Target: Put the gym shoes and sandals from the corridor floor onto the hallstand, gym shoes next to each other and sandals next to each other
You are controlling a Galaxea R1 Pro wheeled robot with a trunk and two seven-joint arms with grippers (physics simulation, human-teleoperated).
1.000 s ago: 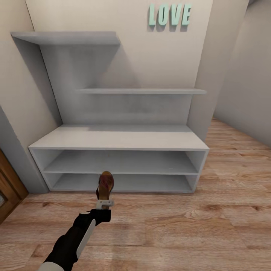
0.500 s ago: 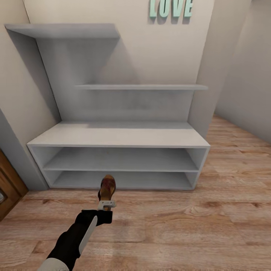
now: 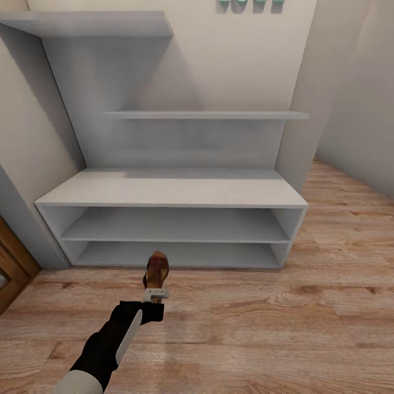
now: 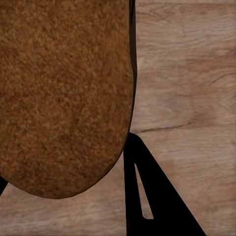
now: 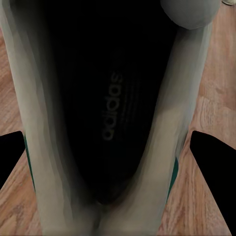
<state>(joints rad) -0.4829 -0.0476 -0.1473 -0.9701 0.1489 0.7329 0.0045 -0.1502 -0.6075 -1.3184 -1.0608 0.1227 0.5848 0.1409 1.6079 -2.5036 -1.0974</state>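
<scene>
In the head view the left arm reaches forward over the wood-plank corridor floor (image 3: 306,306), and its left gripper (image 3: 156,294) is clamped on a brown leather sandal (image 3: 156,271), held above the floor with its toe toward the hallstand (image 3: 169,191). The sandal shows reddish-brown woven straps over a tan footbed. It hangs just in front of the lowest open shelf row, not yet on the rack. In the left wrist view the sandal (image 4: 64,93) shows as a grainy brown rounded surface, with a black finger (image 4: 157,196) beside it above the planks.

The hallstand is pale grey-white: a low bench with two open shelf rows, two stepped upper shelves, and the lower edges of teal letters (image 3: 251,4) on the wall.

In the right wrist view a gym shoe (image 5: 108,123) sits between the right gripper's black fingers (image 5: 211,162), which close on its sides; it is off-white with a dark insole printed "adidas" and a green stripe at each side.
</scene>
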